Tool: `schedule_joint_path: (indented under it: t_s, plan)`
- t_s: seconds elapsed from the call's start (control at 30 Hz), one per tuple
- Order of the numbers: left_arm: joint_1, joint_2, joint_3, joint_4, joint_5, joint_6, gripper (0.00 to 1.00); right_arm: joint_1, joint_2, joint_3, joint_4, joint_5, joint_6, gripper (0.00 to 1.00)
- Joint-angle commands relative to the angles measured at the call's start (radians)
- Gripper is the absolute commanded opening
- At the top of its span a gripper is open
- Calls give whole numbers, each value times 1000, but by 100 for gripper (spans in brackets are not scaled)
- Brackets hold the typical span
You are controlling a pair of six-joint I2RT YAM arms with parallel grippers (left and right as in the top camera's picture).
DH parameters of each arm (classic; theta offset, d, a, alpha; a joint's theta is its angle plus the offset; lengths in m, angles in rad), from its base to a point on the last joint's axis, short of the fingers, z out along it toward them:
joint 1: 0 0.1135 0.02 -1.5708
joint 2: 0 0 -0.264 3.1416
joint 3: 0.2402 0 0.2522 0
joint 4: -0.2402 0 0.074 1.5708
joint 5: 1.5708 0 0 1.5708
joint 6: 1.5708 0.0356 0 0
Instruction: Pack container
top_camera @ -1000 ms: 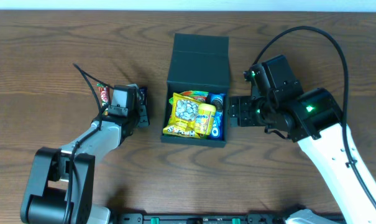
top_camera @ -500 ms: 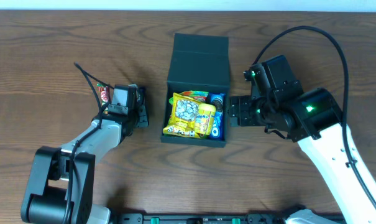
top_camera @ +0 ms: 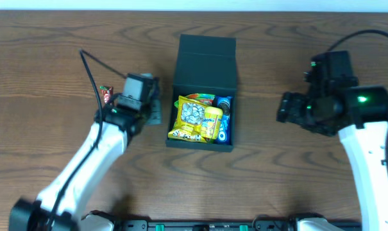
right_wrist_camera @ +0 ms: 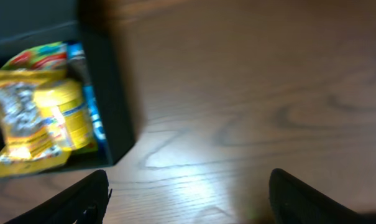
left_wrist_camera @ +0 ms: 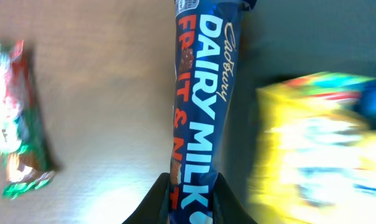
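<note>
The dark teal container (top_camera: 204, 61) stands open at the table's middle, lid flap folded back, with yellow snack packets (top_camera: 197, 118) and a blue packet (top_camera: 224, 130) inside. My left gripper (left_wrist_camera: 191, 202) is shut on a blue Dairy Milk chocolate bar (left_wrist_camera: 203, 93) and holds it above the table just left of the container (left_wrist_camera: 243, 124); in the overhead view it is at the box's left wall (top_camera: 151, 106). My right gripper (right_wrist_camera: 188, 193) is open and empty over bare table, right of the container (right_wrist_camera: 110, 93), and shows in the overhead view (top_camera: 288, 108).
A red and green snack packet (top_camera: 106, 95) lies on the table left of my left gripper, and shows in the left wrist view (left_wrist_camera: 17, 124). Black cables run from both arms. The table's front edge carries a black rail (top_camera: 200, 224).
My left gripper has lifted the chocolate bar and moved right toward the container. My right gripper has pulled away to the right, from the box's right wall to bare table.
</note>
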Motion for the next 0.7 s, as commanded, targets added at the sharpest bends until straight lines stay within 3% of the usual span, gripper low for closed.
schedule_joint_path:
  t_s: [0.0,0.17,0.4,0.63,0.67]
  plan:
    - [-117,-51,17,2,-73,-104,6,-71,-13,3,-19,12,1,82]
    - [-285,-23,17,37,-71,-311,6,-147,-23,3,-32,10,-8,81]
    - [-458,101,17,225,-78,-383,6,-197,-64,3,-37,3,-48,82]
    - [-473,201,17,334,-28,-440,6,-203,-98,3,-41,3,-68,86]
    - [-473,208,17,343,-26,-449,11,-203,-98,3,-41,3,-68,86]
